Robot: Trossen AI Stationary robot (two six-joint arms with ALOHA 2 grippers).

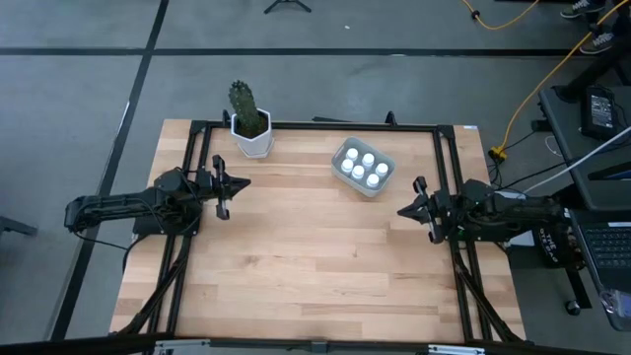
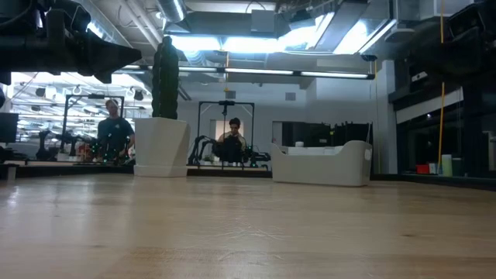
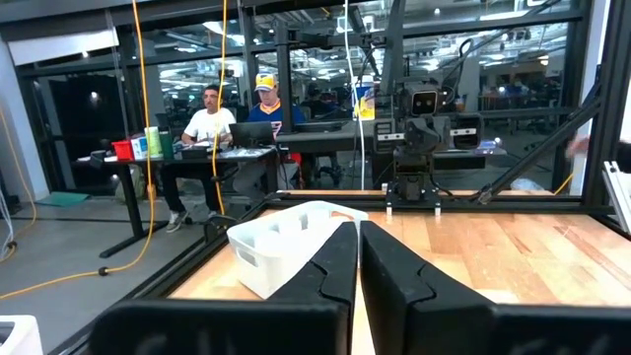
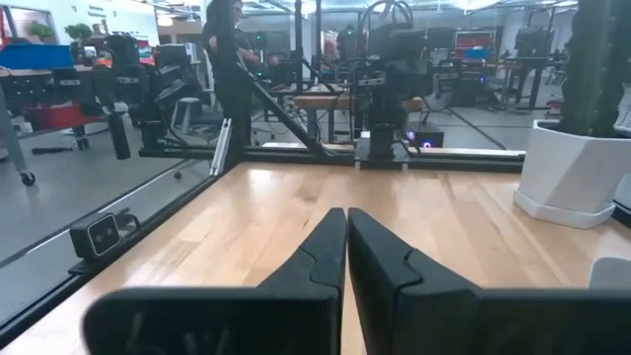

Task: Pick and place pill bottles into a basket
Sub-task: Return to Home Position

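Several small white pill bottles (image 1: 364, 168) stand upright inside the basket, a shallow pale grey tray (image 1: 342, 154) on the far right part of the table. The tray also shows in the low view (image 2: 322, 163) and the left wrist view (image 3: 281, 245). My left gripper (image 1: 243, 183) hovers shut at the table's left side, level, pointing toward the right. My right gripper (image 1: 401, 211) hovers shut at the table's right side, pointing left. Each is seen shut in its own wrist view (image 3: 357, 258) (image 4: 347, 251). Neither holds anything.
A white hexagonal pot with a green cactus (image 1: 249, 122) stands at the far edge, left of the tray. A black frame (image 1: 315, 125) borders the table. The wooden top between the arms and toward the near edge is bare. People sit at desks in the room beyond.
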